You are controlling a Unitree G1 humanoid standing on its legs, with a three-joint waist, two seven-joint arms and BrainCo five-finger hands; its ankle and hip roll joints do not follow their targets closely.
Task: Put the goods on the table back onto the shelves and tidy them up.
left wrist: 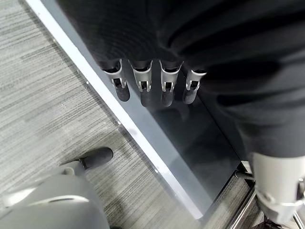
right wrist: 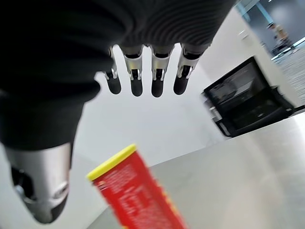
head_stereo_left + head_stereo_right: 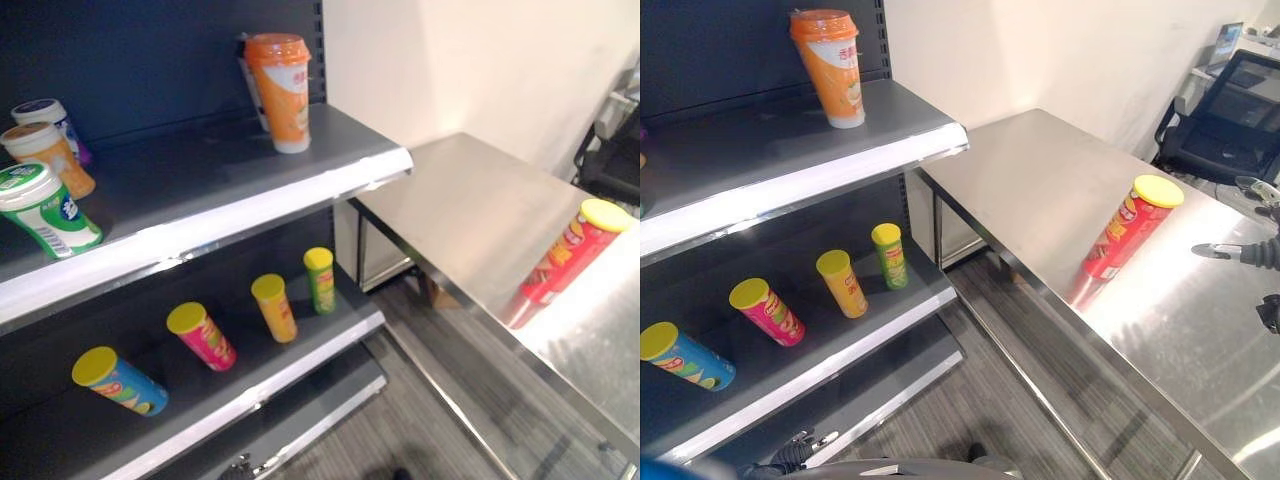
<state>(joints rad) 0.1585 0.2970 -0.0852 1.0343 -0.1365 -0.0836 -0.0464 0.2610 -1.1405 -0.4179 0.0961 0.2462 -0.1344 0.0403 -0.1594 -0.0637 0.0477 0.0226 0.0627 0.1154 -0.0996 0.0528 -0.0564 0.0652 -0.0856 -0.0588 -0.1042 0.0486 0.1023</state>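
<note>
Red chip can (image 3: pixel 1130 228) w/ yellow lid stands upright on steel surface (image 3: pixel 1040 190), well right of the shelves (image 3: pixel 230 190). Right hand (image 2: pixel 143 78) hovers near the can, apart from it, fingers (image 2: pixel 136 86) straight, holding nothing. Left hand (image 1: pixel 152 81) low by shelves' base, fingers relaxed, empty.

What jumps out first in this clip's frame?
A red can with a yellow lid stands alone on the steel table, with the open right hand hovering near it. On the lower shelf, four small yellow-lidded cans stand in a row; a tall orange cup stands on the upper shelf.
</note>
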